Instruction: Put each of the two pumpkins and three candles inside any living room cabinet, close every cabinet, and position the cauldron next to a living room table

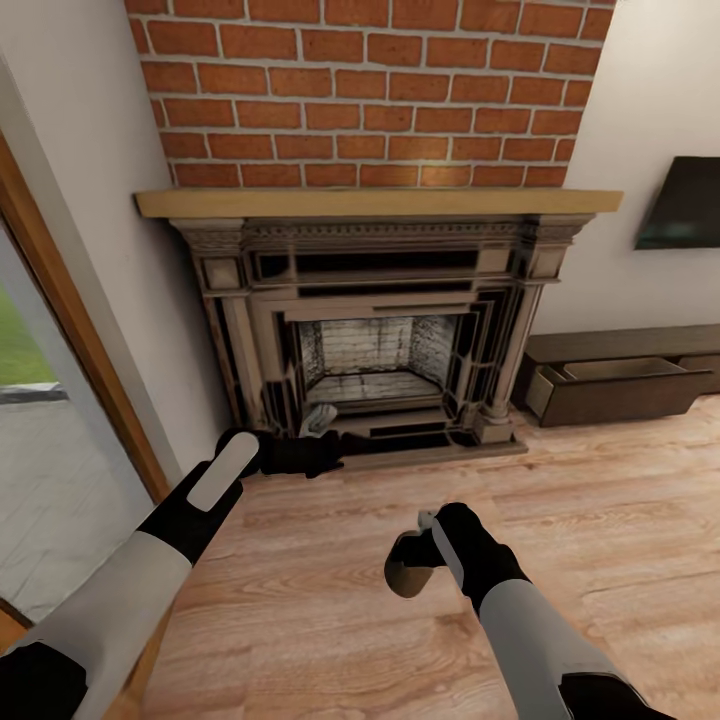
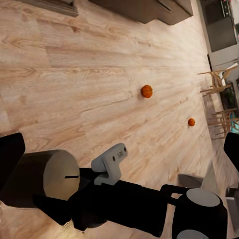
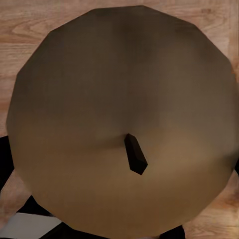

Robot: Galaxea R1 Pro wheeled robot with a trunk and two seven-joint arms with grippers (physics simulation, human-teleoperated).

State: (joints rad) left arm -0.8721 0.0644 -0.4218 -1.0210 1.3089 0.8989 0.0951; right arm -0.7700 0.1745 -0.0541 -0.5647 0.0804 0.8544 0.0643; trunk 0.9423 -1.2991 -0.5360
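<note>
My right gripper [image 1: 412, 560] is shut on a tan candle [image 1: 405, 572] and holds it low over the wood floor. In the right wrist view the candle's [image 3: 119, 99] round top and dark wick are seen from close up. The left wrist view looks across at that candle [image 2: 47, 177] and, farther off, at two orange pumpkins [image 2: 146, 91] [image 2: 191, 122] lying apart on the floor. My left gripper [image 1: 300, 455] is open and empty, near the fireplace hearth; a finger [image 2: 10, 157] shows at each side edge of the frame. The dark-brown cabinet [image 1: 625, 395] stands at the right wall with one drawer [image 1: 610, 372] pulled out. The cauldron is out of view.
A brick fireplace [image 1: 375, 330] with a wooden mantel stands straight ahead. A glass door [image 1: 40, 470] with a wooden frame is at the left, and a wall TV [image 1: 685, 205] hangs above the cabinet. Wooden chairs [image 2: 216, 84] stand beyond the pumpkins.
</note>
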